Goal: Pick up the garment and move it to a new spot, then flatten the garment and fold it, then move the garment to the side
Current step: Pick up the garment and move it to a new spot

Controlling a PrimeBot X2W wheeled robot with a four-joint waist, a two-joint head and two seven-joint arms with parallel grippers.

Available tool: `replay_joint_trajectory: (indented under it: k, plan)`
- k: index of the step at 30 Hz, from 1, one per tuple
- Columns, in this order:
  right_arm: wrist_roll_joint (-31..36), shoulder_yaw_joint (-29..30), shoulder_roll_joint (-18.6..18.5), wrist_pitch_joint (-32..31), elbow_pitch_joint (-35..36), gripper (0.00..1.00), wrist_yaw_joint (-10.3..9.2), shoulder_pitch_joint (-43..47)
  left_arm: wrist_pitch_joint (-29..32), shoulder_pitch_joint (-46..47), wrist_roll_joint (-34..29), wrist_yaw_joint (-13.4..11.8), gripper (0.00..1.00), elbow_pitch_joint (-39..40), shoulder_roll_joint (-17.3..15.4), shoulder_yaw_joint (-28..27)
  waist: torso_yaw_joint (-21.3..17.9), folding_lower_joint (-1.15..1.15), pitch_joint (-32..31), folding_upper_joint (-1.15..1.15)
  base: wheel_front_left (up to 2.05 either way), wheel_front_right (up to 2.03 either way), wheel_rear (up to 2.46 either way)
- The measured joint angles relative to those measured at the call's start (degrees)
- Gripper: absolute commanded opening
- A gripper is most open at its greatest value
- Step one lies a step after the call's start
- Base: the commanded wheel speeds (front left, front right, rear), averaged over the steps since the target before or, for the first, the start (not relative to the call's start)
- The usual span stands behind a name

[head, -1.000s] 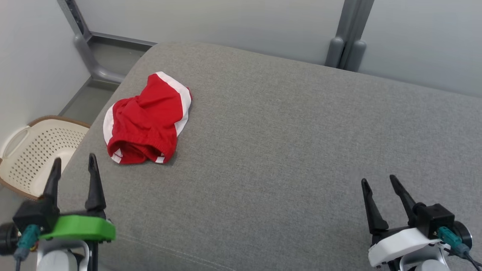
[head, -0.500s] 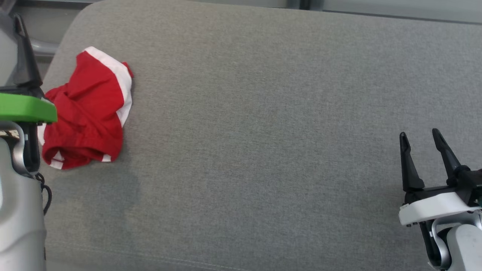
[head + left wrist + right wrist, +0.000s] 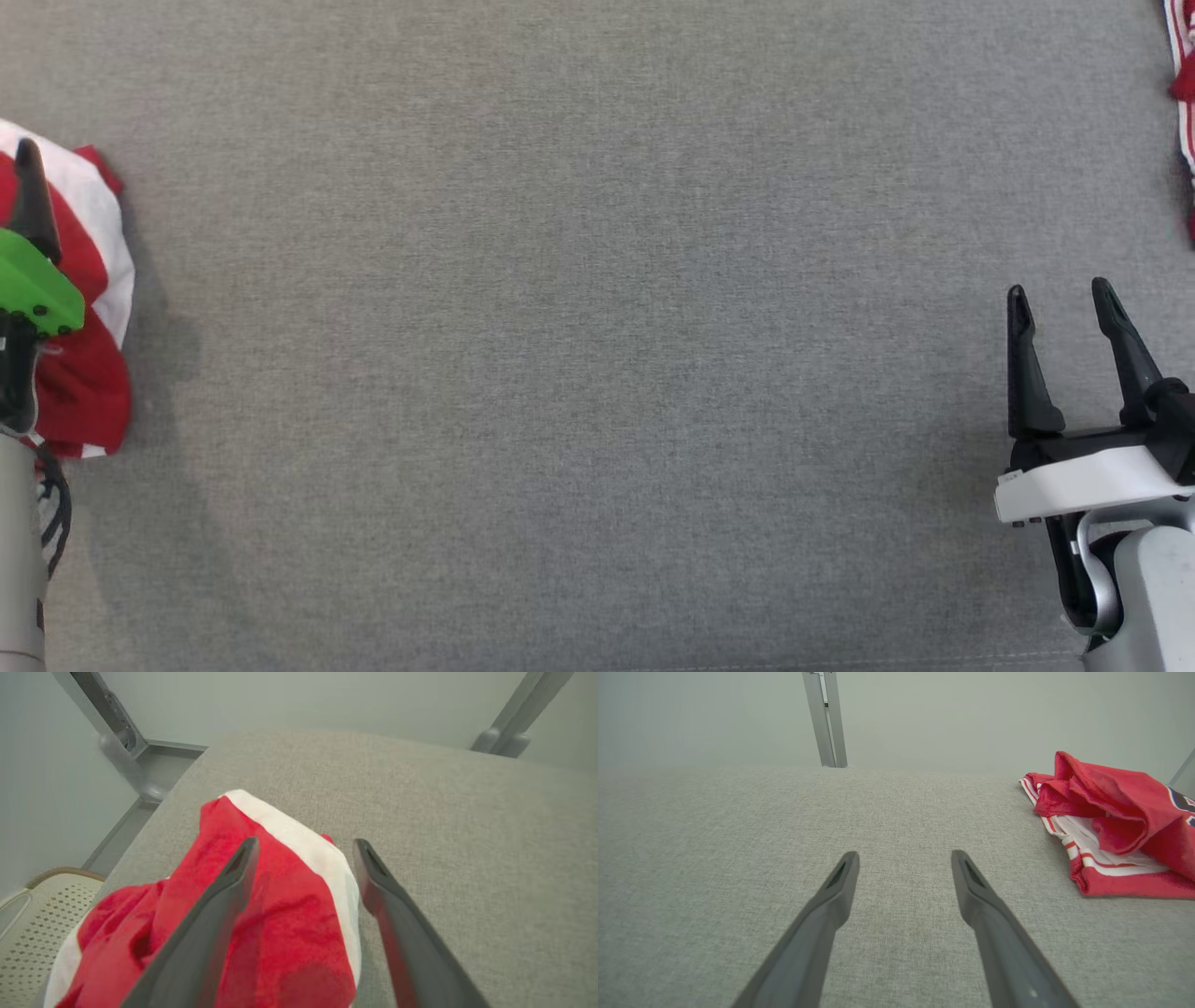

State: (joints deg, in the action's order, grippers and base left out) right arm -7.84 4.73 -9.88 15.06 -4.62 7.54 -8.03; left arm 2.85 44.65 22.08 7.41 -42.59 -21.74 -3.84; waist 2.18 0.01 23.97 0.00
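Across the grey cushion (image 3: 597, 373), the red garment (image 3: 289, 914) lies crumpled just under the left pincer (image 3: 306, 843), lengthwise along its parted fingers. The right pincer (image 3: 1060, 291), also parted, stands well apart, so the left is nearer.

Cushion (image 3: 597, 373): plain grey weave. Garment (image 3: 299, 924) at cushion's left edge: red, white bands. Second cloth (image 3: 1111, 826) at cushion's right edge: red, white panel with red stripes. Basket (image 3: 28, 933) beside cushion: cream, dotted holes.
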Motion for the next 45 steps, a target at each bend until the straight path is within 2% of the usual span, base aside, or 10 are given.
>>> replay_joint_trajectory:
  k: [9,14,15,16,17,25,32,37,45]
  plan:
    - [0.0,0.0,0.8,0.0,-0.1,1.00,0.00,-0.8,11.5,-0.8,6.6,0.0,1.00,-9.7,-1.2,1.1,-3.1,0.00,2.3,0.00,0.00,0.00,0.00]
    - [0.0,0.0,0.9,0.0,-0.2,1.00,0.00,-0.8,13.5,-0.4,7.1,0.2,1.00,-11.1,-1.6,1.4,-3.2,0.00,2.3,0.00,0.00,0.00,0.00]
    - [0.0,0.0,0.9,0.0,-0.3,1.00,0.00,-0.8,13.6,-0.3,7.2,0.2,0.67,-11.2,-1.6,1.4,-3.2,0.00,2.3,0.00,0.00,0.00,0.00]
    - [0.0,-0.1,0.9,0.0,-0.3,1.00,0.00,-0.8,13.4,-0.3,7.2,0.2,0.17,-11.2,-1.6,1.6,-3.1,0.00,2.2,0.00,0.00,0.00,0.00]
    - [0.0,-0.1,0.9,0.0,-0.3,1.00,0.00,-0.8,13.0,-0.4,7.3,0.2,0.00,-11.3,-1.6,1.6,-3.0,0.00,2.1,0.00,0.00,0.00,0.00]
    - [0.0,-0.5,1.2,0.0,-1.2,1.00,0.00,-0.7,7.3,-0.6,6.5,0.1,0.00,-11.3,-1.7,3.3,-2.4,0.00,0.2,0.00,0.00,0.00,0.00]
    - [-0.3,-1.0,1.6,0.0,-2.5,1.00,0.00,-0.4,1.2,-0.2,6.0,0.1,0.00,-8.2,-1.7,4.4,-2.1,0.00,-2.6,0.00,0.00,0.00,0.00]
    - [-0.8,-1.5,2.2,0.0,-3.3,1.00,0.00,0.1,-2.4,0.8,5.4,0.1,0.00,-3.4,-1.7,5.9,-2.2,0.00,-4.9,0.00,0.00,0.00,0.00]
    - [-1.4,-2.0,3.8,0.0,-4.5,1.00,0.00,0.8,-2.9,2.4,4.2,0.1,0.00,8.4,-1.0,9.4,-3.9,0.00,-8.2,0.00,0.00,0.00,0.00]
